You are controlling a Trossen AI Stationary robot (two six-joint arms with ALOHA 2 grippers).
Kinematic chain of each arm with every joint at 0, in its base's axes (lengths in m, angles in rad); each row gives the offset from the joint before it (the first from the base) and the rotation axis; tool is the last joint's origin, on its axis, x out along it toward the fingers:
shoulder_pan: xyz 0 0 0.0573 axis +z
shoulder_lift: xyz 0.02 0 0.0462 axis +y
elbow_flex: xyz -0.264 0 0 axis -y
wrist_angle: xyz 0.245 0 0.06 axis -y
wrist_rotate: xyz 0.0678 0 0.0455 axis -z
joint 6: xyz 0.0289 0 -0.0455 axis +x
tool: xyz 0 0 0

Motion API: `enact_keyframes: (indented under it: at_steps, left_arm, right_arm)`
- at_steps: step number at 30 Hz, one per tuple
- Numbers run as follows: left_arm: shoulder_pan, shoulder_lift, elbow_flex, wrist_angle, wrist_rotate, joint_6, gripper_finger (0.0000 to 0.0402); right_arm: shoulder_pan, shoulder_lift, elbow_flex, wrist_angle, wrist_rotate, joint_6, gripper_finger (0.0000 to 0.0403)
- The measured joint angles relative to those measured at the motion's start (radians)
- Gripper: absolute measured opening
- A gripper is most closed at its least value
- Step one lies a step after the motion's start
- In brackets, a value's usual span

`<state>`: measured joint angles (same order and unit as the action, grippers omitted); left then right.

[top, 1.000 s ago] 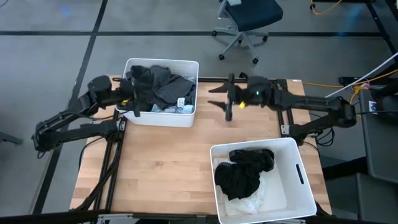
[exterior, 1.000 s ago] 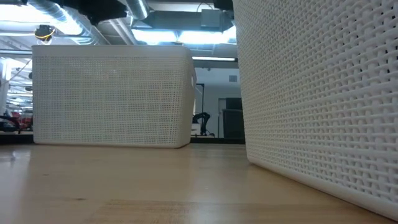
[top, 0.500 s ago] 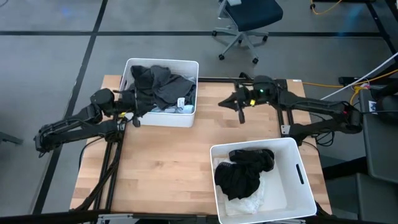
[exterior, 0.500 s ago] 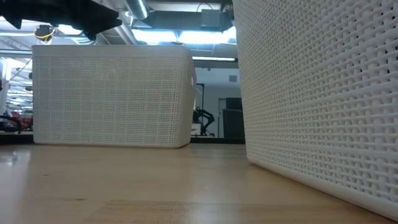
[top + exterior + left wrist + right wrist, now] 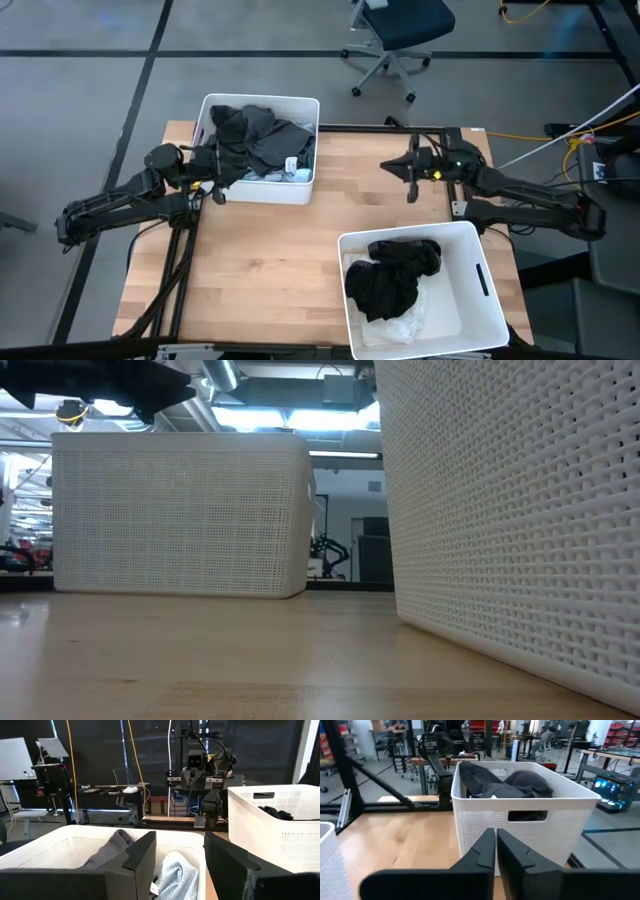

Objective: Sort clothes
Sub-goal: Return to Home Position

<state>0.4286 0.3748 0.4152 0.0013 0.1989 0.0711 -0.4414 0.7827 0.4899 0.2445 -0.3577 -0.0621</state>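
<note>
Looking straight down at the wooden table (image 5: 260, 270), all the clothes (image 5: 255, 135) sit in two white bins. The upper bin (image 5: 262, 98), upper left of centre in the high view, has a heap of dark grey and black stuff, with a bit of pale blue near its lower edge. The lower bin (image 5: 490, 290), down at the lower right, holds a black pile (image 5: 395, 275) on top of a white piece (image 5: 400, 325).

The left gripper (image 5: 213, 180) hangs right at the upper bin's left wall, near its lower left corner. Its wrist view shows the fingers (image 5: 142, 860) partly open, gripping nothing. The right gripper (image 5: 411, 175) is over the table right of centre, between the two bins and touching neither. In its wrist view the fingers are pressed almost together with nothing in them.

There's an office chair (image 5: 395, 30) on the floor at the top of the frame.
</note>
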Motion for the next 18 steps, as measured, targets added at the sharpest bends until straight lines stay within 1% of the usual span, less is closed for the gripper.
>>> enact_keyframes:
  at_steps: [1, 4, 7, 14, 18]
  left_arm:
    - [0.000, 0.000, 0.000, 0.000, 0.000, 0.001, 0.0155]
    - [0.000, 0.000, 0.000, 0.000, 0.000, 0.004, 0.0155]
    - [0.000, 0.000, 0.000, 0.000, 0.000, 0.008, 0.0155]
    - [0.000, 0.000, 0.000, -0.008, -0.001, 0.007, 0.0155]
    - [0.000, 0.000, 0.000, -0.008, -0.001, 0.007, 0.0155]
  right_arm:
    - [0.000, -0.020, -0.019, 0.008, 0.010, 0.008, 0.0017]
    - [0.003, -0.083, -0.074, 0.006, 0.097, 0.031, 0.0017]
    - [0.002, -0.153, -0.119, 0.020, 0.152, 0.038, 0.0017]
    - [0.002, -0.307, -0.214, 0.020, 0.201, 0.090, 0.0017]
    - [0.002, -0.365, -0.273, 0.016, 0.209, 0.108, 0.0017]
